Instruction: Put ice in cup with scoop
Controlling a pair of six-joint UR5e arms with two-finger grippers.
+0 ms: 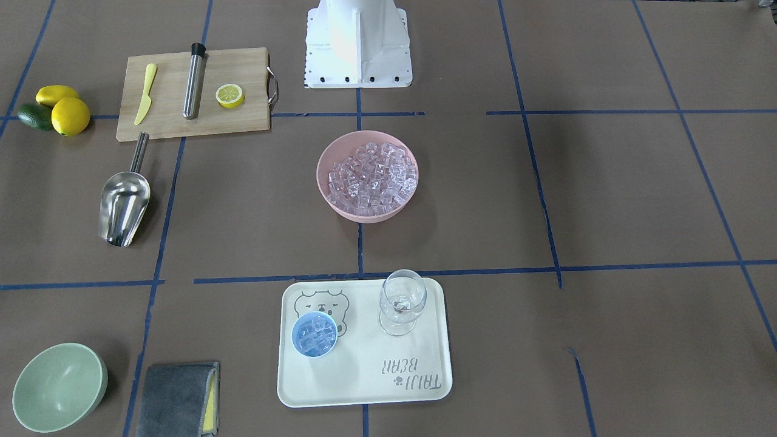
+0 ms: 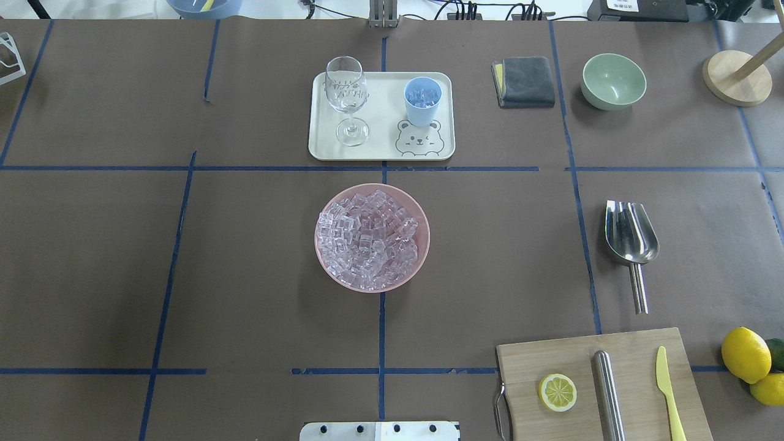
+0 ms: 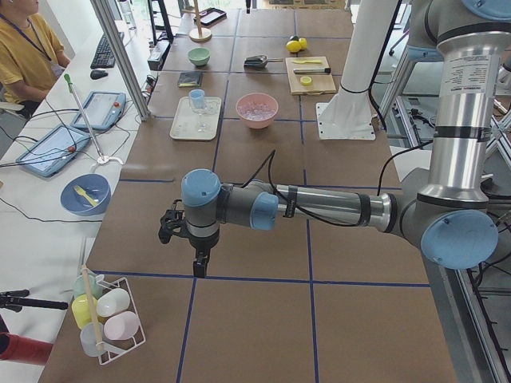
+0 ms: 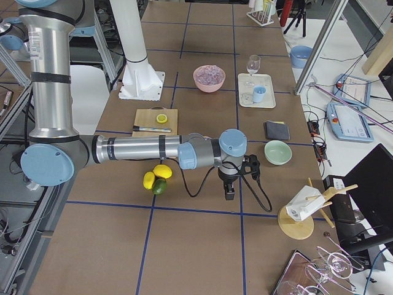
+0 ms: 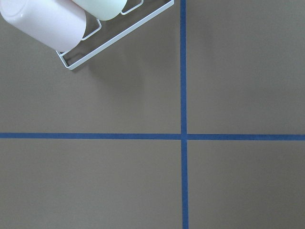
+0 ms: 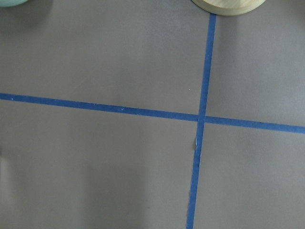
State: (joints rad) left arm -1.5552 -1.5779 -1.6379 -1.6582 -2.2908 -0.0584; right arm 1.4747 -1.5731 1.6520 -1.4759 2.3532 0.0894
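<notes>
Overhead exterior: scoop (image 2: 631, 236) lies well apart from left claw (image 3: 200, 267) and right claw (image 4: 229, 193); their opening cannot be told.

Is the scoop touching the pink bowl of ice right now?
Apart. The overhead exterior view shows the scoop lying well to the side of the pink bowl, with bare table and a blue tape line between them.

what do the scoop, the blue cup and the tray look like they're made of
The scoop looks like polished metal, probably stainless steel: it shows mirror-like reflections. The cup seems to be matte light-blue plastic: opaque, even in colour, no glare. The tray is likely cream plastic or melamine: smooth, with a printed bear.
</notes>
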